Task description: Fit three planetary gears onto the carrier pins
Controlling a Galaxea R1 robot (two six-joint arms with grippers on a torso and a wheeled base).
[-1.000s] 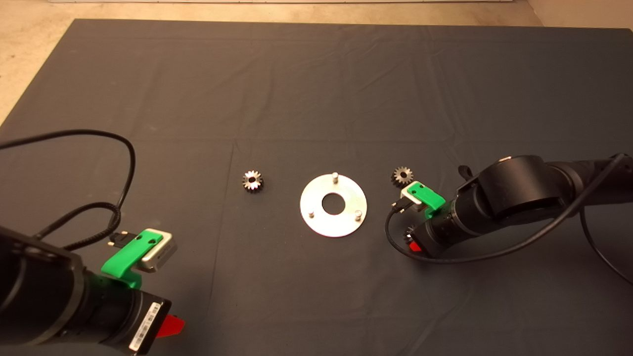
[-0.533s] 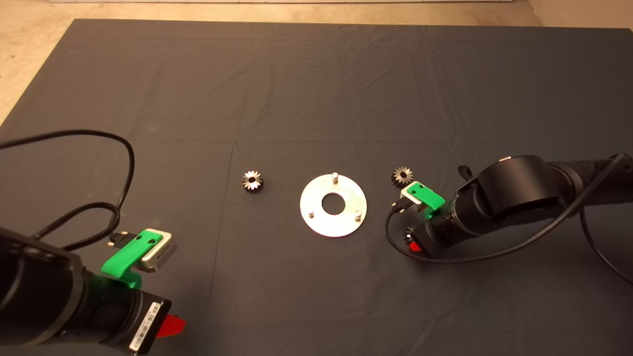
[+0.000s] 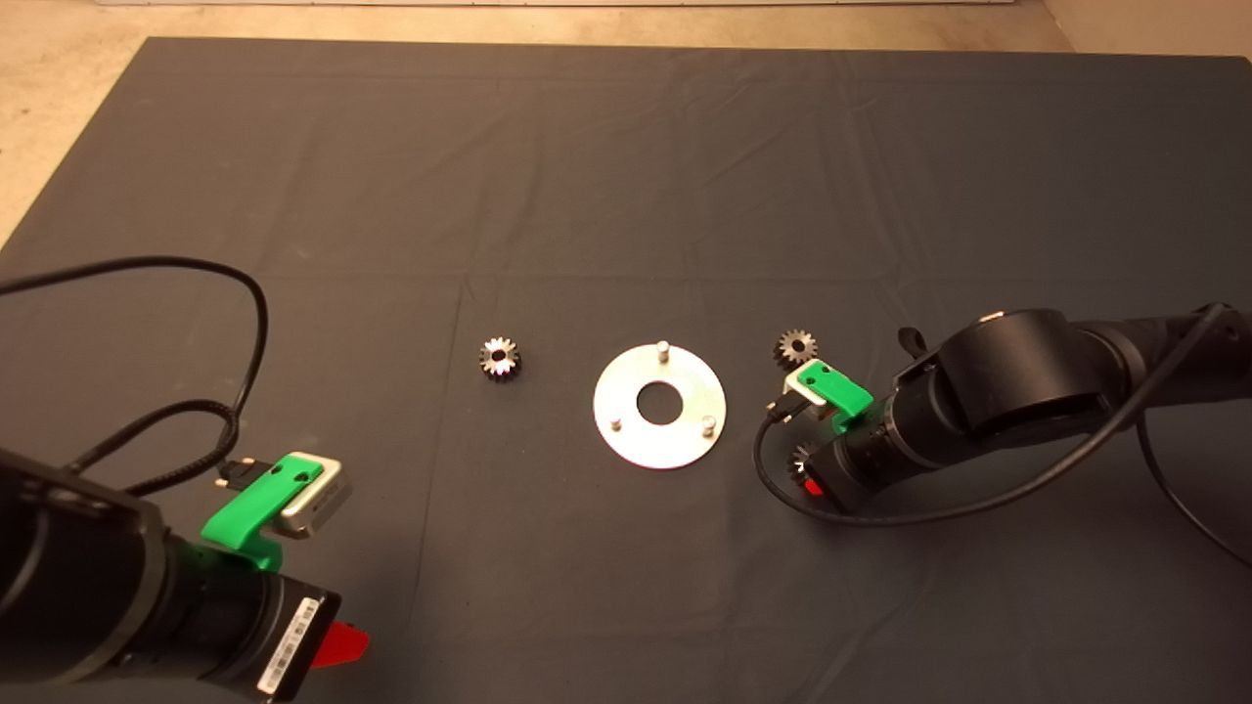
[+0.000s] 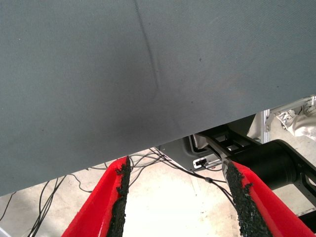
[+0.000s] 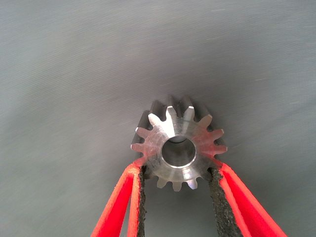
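A shiny silver disc (image 3: 685, 445) lies mid-mat with three carrier pins (image 3: 662, 346) standing bare on it. One planetary gear (image 3: 500, 359) lies left of the disc, and another (image 3: 796, 347) lies to its right. My right gripper (image 3: 808, 473) hovers just right of the disc, shut on a third gear (image 3: 802, 456). The right wrist view shows that gear (image 5: 170, 140) pinched by its teeth in the right gripper (image 5: 177, 172), above bare mat. My left gripper (image 3: 340, 643) is parked at the lower left; the left wrist view shows this gripper (image 4: 177, 165) open and holding nothing.
The dark mat (image 3: 626, 176) has shallow creases. The right arm's black cable (image 3: 773, 484) loops low beside the held gear. The left arm's cable (image 3: 225, 293) arcs over the mat's left side. In the left wrist view, floor with loose cables (image 4: 163, 163) shows past the mat edge.
My right arm has shifted slightly left toward the disc and its gripper has closed on the gear. The left arm, loose gears and disc have not moved.
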